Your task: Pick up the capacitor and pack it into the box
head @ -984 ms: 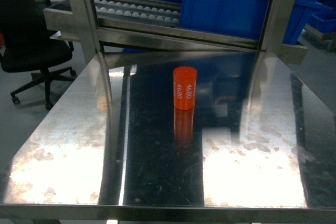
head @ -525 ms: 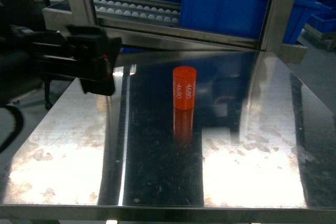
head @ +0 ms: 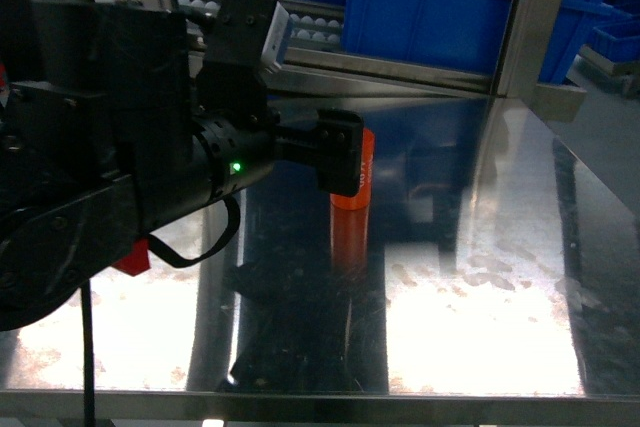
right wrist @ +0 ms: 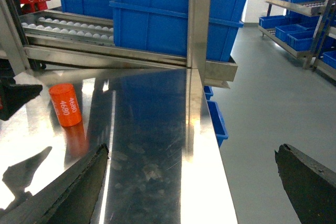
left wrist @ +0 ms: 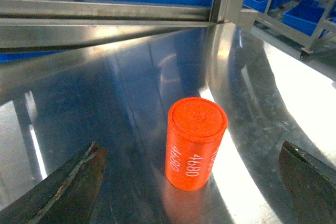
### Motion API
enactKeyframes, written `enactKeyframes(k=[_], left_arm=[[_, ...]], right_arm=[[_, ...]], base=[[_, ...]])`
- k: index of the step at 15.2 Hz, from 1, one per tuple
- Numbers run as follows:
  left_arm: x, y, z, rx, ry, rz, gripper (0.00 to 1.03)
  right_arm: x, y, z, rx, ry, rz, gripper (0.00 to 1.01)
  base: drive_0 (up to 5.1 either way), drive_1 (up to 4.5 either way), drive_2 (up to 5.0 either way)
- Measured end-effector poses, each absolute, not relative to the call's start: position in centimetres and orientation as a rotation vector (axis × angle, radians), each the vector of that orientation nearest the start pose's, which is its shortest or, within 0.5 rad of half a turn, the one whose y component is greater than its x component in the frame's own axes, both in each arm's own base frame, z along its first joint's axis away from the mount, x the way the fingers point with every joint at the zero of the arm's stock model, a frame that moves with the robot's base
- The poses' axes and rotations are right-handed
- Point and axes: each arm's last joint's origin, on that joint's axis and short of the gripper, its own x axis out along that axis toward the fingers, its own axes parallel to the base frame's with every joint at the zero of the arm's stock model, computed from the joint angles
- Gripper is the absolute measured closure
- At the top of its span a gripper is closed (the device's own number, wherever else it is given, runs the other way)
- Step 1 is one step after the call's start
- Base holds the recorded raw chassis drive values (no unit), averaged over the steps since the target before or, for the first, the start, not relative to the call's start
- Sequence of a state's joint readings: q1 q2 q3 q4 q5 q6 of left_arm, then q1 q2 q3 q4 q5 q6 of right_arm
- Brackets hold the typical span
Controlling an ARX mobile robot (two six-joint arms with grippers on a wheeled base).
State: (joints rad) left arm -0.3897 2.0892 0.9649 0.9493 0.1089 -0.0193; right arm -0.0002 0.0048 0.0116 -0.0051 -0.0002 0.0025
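Observation:
An orange capacitor (left wrist: 195,150) marked 4680 stands upright on the steel table (head: 480,277). My left gripper (left wrist: 190,148) is open, with the capacitor ahead of its fingers, not yet between them. In the head view the black left arm fills the left side, and the left gripper (head: 343,155) covers most of the capacitor (head: 349,203). My right gripper (right wrist: 192,150) is open and empty over the table's right edge, with the capacitor (right wrist: 65,105) far to its left. The box is out of view.
Big blue bins (head: 430,7) sit on a roller rack (head: 250,19) behind the table, framed by steel posts (head: 525,22). Beyond the table's right edge (right wrist: 210,171) lie grey floor and shelves of blue bins (right wrist: 304,19).
The left arm has swung in from the left and its open gripper now points toward the capacitor. The capacitor has not moved.

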Motion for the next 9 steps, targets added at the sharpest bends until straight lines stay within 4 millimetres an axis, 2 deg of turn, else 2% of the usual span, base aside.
enactKeyframes(k=[6,9], left_arm=[[43.6,-19.0,7.7,0.016,0.231,-0.528,0.05],[45.6,-20.0,6.6,0.015,0.255,-0.531,0.05]], right_arm=[[9.7,0.0,16.7,0.002,-0.002,0.0,0.03],[9.7,0.0,16.7,0.002,-0.001,0.0,0.03]], base=[[0.0,0.0,0.0],[0.0,0.0,0.0]])
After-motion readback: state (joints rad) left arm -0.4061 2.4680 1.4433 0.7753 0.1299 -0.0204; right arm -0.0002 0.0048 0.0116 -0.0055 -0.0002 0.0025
